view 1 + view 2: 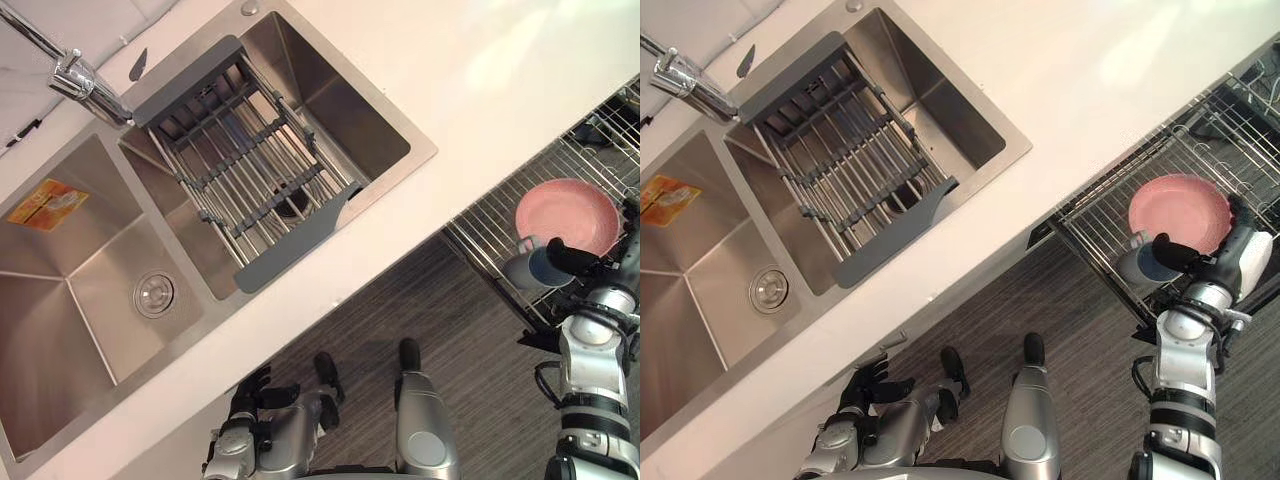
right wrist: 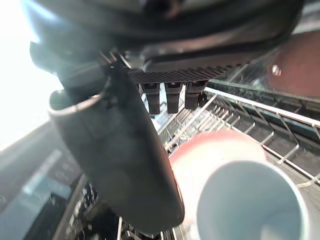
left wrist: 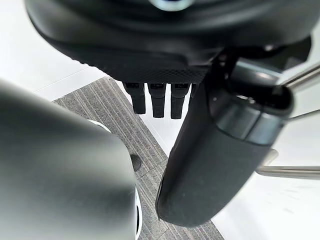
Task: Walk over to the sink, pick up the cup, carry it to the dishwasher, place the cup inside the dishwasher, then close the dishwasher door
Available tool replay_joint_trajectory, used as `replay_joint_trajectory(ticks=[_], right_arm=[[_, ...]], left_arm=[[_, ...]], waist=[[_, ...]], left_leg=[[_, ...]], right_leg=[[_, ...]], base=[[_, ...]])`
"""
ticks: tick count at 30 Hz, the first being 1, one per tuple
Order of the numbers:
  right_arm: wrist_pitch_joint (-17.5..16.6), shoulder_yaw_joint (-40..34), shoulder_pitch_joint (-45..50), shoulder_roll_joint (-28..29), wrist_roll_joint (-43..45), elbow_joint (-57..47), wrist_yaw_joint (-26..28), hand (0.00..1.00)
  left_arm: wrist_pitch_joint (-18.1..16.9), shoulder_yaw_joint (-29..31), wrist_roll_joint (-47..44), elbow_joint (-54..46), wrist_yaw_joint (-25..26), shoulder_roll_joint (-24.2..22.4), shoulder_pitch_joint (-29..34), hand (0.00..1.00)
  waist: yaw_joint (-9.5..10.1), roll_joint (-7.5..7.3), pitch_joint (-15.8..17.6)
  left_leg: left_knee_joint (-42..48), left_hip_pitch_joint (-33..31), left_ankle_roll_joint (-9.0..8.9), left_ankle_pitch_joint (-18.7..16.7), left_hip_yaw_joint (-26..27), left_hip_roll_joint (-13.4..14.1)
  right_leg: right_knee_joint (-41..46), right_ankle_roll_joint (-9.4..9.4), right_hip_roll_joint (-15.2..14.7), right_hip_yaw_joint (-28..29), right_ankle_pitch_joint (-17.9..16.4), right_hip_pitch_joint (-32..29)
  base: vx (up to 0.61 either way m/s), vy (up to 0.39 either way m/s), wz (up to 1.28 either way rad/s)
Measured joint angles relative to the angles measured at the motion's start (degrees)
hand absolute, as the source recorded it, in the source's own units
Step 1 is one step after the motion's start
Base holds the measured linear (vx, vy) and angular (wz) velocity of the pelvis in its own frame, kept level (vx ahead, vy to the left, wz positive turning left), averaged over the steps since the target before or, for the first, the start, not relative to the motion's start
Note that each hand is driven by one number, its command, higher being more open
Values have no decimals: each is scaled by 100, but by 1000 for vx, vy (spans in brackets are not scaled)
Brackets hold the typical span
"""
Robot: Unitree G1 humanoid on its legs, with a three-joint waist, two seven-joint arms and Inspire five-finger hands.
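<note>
The pale cup (image 1: pixel 528 268) with a bluish inside lies tilted in the pulled-out wire dishwasher rack (image 1: pixel 487 218), at the rim of a pink bowl (image 1: pixel 568 215). Its mouth faces my right hand (image 1: pixel 572 260), whose thumb is just clear of the cup's rim. In the right wrist view the cup (image 2: pixel 250 200) sits past the thumb (image 2: pixel 125 160), and the fingers (image 2: pixel 170 97) hang straight above it without curling round it. My left hand (image 1: pixel 250 393) hangs low by the counter front with its fingers relaxed and nothing in it.
A white counter (image 1: pixel 500 90) runs between the rack and a double steel sink (image 1: pixel 90 290). A grey roll-up drying rack (image 1: pixel 250 165) spans one basin, and the faucet (image 1: pixel 85 80) stands behind it. Grey wood-look floor (image 1: pixel 450 330) lies below.
</note>
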Motion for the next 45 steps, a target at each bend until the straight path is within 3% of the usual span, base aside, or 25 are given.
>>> replay_joint_trajectory(ticks=[5, 13, 18, 25, 29, 37, 45], right_arm=[[0, -257, 330, 293, -40, -518, -49, 90], [-107, -848, 1259, 1264, 114, -1360, -127, 90], [-300, -1112, 1661, 1667, 821, -1395, -129, 90], [-370, -1287, 2069, 2035, 1445, -1389, -106, 90], [-452, -1287, 2145, 2054, 2061, -1230, 66, 90], [-750, -1047, 1914, 1400, 4309, -31, 1144, 90], [-811, -640, 1747, 967, 5184, 768, 1780, 90]], left_arm=[[38, 196, 13, 10, -5, -2, 2, 90], [157, 446, 150, 31, -34, -31, 24, 90], [343, 526, 243, 239, -119, -39, 68, 90], [578, 696, 321, 276, -165, -56, 212, 90], [667, 821, 213, 296, -162, -50, 232, 90], [670, 831, 99, 413, -212, -45, 238, 90], [460, 562, 110, 432, -295, -35, 313, 90]], waist=[[-15, -84, -39], [-47, -299, -215], [-117, -314, -531], [-174, -302, -697], [-187, -296, -730], [-178, -237, -841], [-152, -76, -941]], left_leg=[[-65, 145, -13, -11, 71, 17], [-96, 399, -32, -82, 99, 41], [-88, 544, -51, -163, 92, 73], [-88, 778, -100, -238, 214, 135], [-81, 841, -117, -253, 347, 168], [-25, 792, -114, -270, 630, 163], [26, 703, -95, -258, 555, 147]], right_leg=[[-114, 20, 47, 77, 45, 127], [-343, 34, 83, 69, 78, 447], [-509, 39, 109, 23, 82, 687], [-597, 33, 180, 116, 85, 889], [-598, 14, 225, 249, 116, 876], [-711, 28, 253, 554, 290, 699], [-727, 45, 215, 483, 330, 684]], base=[[1, 5, -10], [0, 3, -1], [22, 7, 0], [-7, 2, -8], [-20, 0, -19], [-57, 13, -18], [-16, -1, 3]])
